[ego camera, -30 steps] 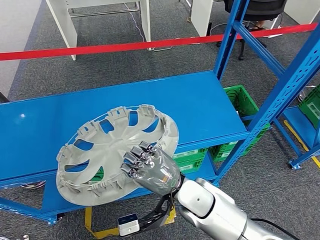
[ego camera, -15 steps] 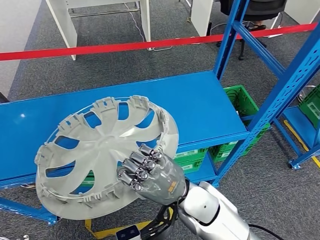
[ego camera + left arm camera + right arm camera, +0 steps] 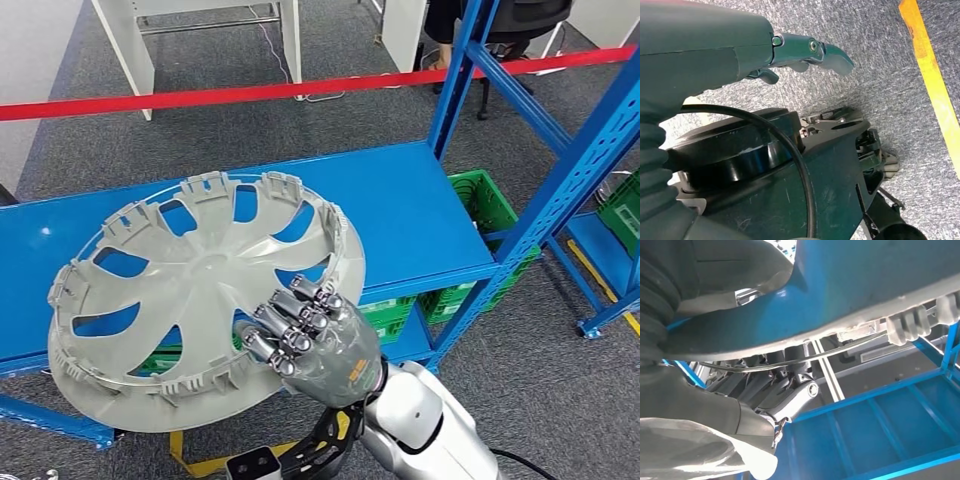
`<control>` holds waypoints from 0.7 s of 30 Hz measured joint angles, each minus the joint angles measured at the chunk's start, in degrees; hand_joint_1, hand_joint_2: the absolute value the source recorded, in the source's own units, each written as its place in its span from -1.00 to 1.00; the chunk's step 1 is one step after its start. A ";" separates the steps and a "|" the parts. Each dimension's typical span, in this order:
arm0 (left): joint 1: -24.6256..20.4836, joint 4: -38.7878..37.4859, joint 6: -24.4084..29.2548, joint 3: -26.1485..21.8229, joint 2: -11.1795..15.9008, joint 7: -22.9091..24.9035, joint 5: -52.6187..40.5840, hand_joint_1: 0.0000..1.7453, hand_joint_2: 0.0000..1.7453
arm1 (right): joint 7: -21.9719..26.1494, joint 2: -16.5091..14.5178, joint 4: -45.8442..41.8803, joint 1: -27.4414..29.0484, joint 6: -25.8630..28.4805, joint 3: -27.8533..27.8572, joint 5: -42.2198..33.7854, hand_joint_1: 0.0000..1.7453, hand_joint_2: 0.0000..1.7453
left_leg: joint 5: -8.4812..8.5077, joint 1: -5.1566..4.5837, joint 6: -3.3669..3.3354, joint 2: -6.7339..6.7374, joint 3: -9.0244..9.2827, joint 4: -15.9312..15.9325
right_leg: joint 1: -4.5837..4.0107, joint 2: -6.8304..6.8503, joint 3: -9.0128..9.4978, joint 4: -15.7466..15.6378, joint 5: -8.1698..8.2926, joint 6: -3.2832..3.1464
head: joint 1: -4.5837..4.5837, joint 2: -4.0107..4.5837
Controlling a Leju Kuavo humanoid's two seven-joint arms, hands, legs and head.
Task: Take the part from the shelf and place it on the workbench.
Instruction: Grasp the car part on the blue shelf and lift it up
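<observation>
A: What did the right robot hand [image 3: 317, 340] have?

B: It gripped the hubcap [image 3: 192, 290] at its near rim, fingers [image 3: 290, 320] curled over the edge onto the inner face. In the right wrist view the rim [image 3: 866, 315] ran across just beside the fingers, with clips and a wire ring along it.

A: And where was the hubcap?

B: Held in the air over the front edge of the blue shelf [image 3: 400, 210], tilted, its ribbed inner side facing up toward the head camera. The shelf surface showed through the spoke openings.

A: The left robot hand?

B: In the left wrist view the left robot hand [image 3: 753, 50] hung over grey carpet [image 3: 881, 65] with a yellow stripe [image 3: 934, 95]. One finger pointed out straight and nothing was in it, but whether the fingers stood apart or together I couldn't tell.

A: Anything else around?

B: Green crates [image 3: 475, 200] sat under the shelf at the right. A red tape [image 3: 226, 95] stretched across behind it, and white table legs [image 3: 128, 50] stood beyond that. Blue uprights [image 3: 573, 160] rose at the right.
</observation>
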State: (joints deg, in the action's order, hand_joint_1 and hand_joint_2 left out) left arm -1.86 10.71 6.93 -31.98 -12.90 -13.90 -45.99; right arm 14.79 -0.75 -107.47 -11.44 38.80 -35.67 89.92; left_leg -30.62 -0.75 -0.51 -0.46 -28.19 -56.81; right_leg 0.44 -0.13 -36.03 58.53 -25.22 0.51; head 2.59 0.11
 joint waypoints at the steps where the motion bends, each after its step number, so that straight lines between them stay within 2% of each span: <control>1: -0.01 0.00 0.03 0.00 0.01 0.00 -0.11 -1.00 1.00 | 0.02 -0.01 -0.11 0.06 0.00 0.11 0.00 1.00 1.00 | 0.00 0.00 0.00 0.00 0.00 0.00 | 0.00 0.00 0.00 0.00 0.00 0.00 | -0.01 0.00; 13: -0.05 0.00 0.18 0.00 0.44 0.16 -0.87 -1.00 1.00 | 1.81 -0.21 -1.73 0.59 0.02 0.73 0.01 1.00 1.00 | 0.00 0.00 0.00 0.00 0.00 0.00 | 0.00 0.01 0.00 0.00 0.00 0.01 | -0.01 0.00; 21: -0.09 0.00 -0.02 0.00 0.90 2.16 -1.64 -1.00 1.00 | 2.92 -0.21 -5.17 0.76 0.02 0.48 0.03 1.00 1.00 | 0.00 0.00 0.00 0.00 0.00 0.00 | 0.00 0.01 0.01 0.00 0.00 0.01 | -0.01 0.00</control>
State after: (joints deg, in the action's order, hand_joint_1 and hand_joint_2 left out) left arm -1.95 10.71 6.91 -31.98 -12.00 -11.74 -47.64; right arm 17.70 -0.96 -112.63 -10.68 38.82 -35.19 89.95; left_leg -30.62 -0.75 -0.51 -0.46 -28.19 -56.81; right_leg 0.44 -0.12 -36.02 58.53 -25.22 0.52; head 2.58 0.11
